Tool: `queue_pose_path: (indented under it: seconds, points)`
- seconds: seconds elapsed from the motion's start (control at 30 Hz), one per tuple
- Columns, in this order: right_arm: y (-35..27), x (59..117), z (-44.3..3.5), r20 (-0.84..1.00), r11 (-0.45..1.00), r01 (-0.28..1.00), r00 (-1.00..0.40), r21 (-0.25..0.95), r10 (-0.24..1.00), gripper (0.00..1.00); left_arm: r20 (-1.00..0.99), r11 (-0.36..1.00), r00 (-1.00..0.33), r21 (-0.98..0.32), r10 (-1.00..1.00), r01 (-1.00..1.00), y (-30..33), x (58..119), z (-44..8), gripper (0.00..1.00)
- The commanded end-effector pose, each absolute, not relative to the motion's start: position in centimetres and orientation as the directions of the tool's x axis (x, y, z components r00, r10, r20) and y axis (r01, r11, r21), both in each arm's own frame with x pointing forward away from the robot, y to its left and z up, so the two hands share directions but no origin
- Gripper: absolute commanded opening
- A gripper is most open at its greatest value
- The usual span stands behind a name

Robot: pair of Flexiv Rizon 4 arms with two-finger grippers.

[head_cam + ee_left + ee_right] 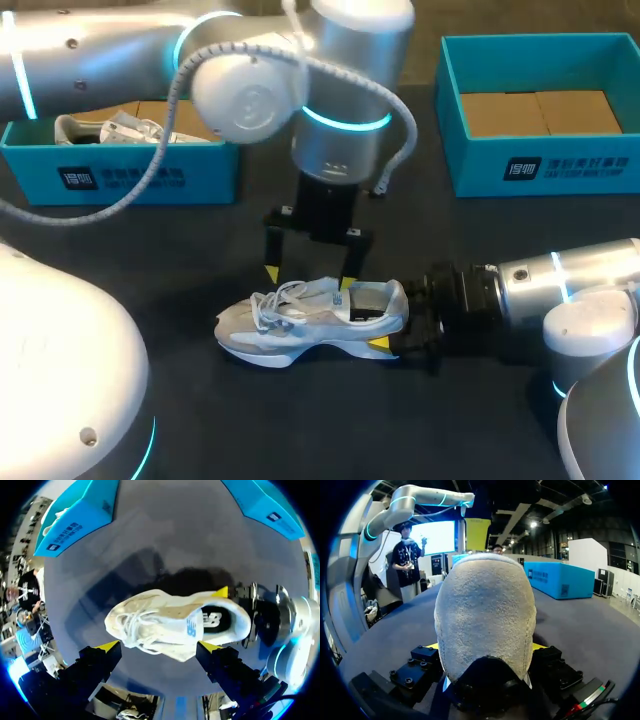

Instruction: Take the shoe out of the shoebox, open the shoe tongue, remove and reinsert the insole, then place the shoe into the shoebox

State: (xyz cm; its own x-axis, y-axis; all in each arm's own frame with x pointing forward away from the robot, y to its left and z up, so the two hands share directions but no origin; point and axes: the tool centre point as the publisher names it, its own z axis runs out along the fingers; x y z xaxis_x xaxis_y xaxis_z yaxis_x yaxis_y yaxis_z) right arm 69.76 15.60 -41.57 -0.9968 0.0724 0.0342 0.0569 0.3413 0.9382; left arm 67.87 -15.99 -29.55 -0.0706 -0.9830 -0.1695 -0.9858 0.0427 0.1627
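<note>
A white and grey laced sneaker (310, 318) lies on its sole in the middle of the dark tabletop (260, 420), toe to the left and heel to the right. The head view shows the left hand (308, 278) pointing straight down just above the laces, and the right hand (392, 320) lying low from the right at the heel. The left wrist view shows that the left hand (159, 646) is spread wide, with one yellow tip on each side of the sneaker (170, 625) and the dark insole showing in its opening. The right wrist view is filled by the heel (485, 625), which sits clamped between the right hand's (485, 647) two fingers. Far left stands a teal cardboard shoebox (120, 180) with a second pale shoe (105, 128) in it. Far right stands another teal shoebox (540, 165) with a bare brown floor.
</note>
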Motion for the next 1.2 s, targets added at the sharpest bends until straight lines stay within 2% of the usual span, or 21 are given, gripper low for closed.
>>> queue_pose_path:
  seconds: [0.03, 0.4, 0.8, 0.93, 1.2]
  points:
    - [15.7, 69.8, -41.6, 0.036, 0.347, 0.059, -0.997, 0.936, 0.072, 0.0, -0.212, 0.034, -0.069, 0.163, -0.975, -0.986, -18.1, 67.5, -30.6, 1.0]
    - [15.7, 69.8, -41.6, 0.036, 0.347, 0.059, -0.997, 0.936, 0.072, 0.0, -0.258, -0.031, -0.015, 0.174, -0.966, -0.984, -18.4, 68.1, -32.9, 1.0]
    - [15.7, 69.8, -41.6, 0.036, 0.347, 0.059, -0.997, 0.936, 0.072, 0.0, -0.319, -0.04, -0.029, 0.208, -0.947, -0.977, -18.1, 67.4, -34.5, 1.0]
    - [15.7, 69.8, -41.6, 0.036, 0.347, 0.059, -0.997, 0.936, 0.072, 0.0, -0.324, -0.051, -0.021, 0.212, -0.946, -0.976, -17.7, 67.1, -34.8, 0.95]
    - [15.7, 69.8, -41.6, 0.036, 0.347, 0.059, -0.997, 0.936, 0.072, 0.0, -0.365, -0.078, 0.0, 0.199, -0.931, -0.977, -16.8, 66.8, -35.0, 0.95]
